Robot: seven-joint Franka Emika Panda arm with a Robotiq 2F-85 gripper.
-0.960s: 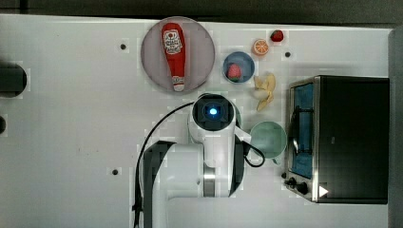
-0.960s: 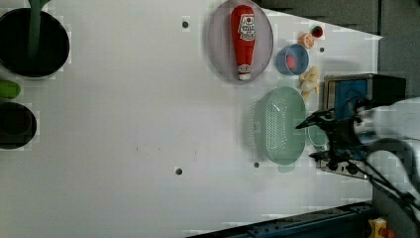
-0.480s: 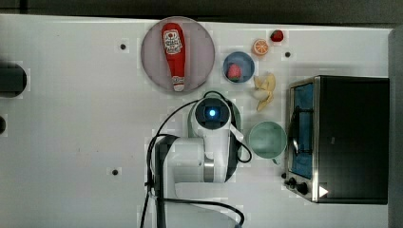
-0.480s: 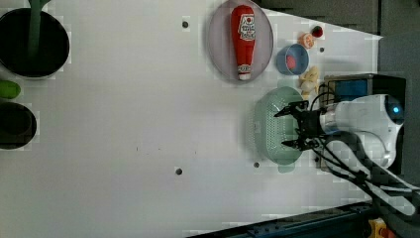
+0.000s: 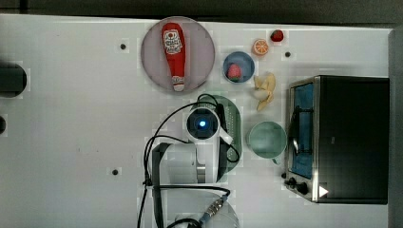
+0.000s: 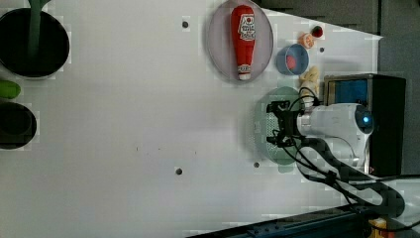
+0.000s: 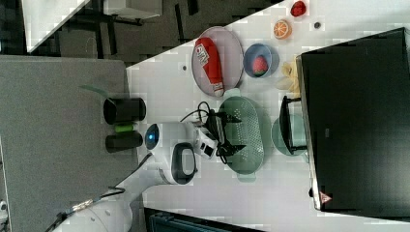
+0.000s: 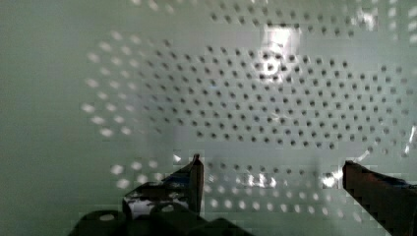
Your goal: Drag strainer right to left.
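While the arm reaches out over the white table [image 5: 71,142], we see the gripper [image 7: 231,132] poised inside the bowl of the strainer [image 7: 249,140], its two dark fingers [image 8: 189,179] spread wide apart with the perforated floor showing between them and nothing held. In the wrist view we look straight into that pale green, dotted interior [image 8: 275,98], with both fingertips low in the picture, one left of centre and the other to the right; whether the tips touch the plastic we cannot tell.

In the top view we find the strainer [image 5: 233,118] largely hidden under the arm's white wrist, just below the round plate [image 5: 202,52] that carries a red ketchup bottle [image 5: 174,52]. Just to the top view's right of the strainer stands the plain green cup [image 5: 267,139], and beyond it, near the table's right edge, the dark toaster oven [image 5: 351,137] with its glass door facing the cup. Above the cup we see a peeled banana [image 5: 263,90], a small blue bowl [image 5: 247,64] holding a strawberry [image 5: 234,71], an orange slice [image 5: 260,46] and a second strawberry [image 5: 277,35].

In the left view the gripper [image 6: 276,124] sits over the strainer [image 6: 265,106], which lies between the plate and the near table edge. At the left view's far left we note two dark round containers [image 6: 29,44] and a small green object [image 6: 9,89].
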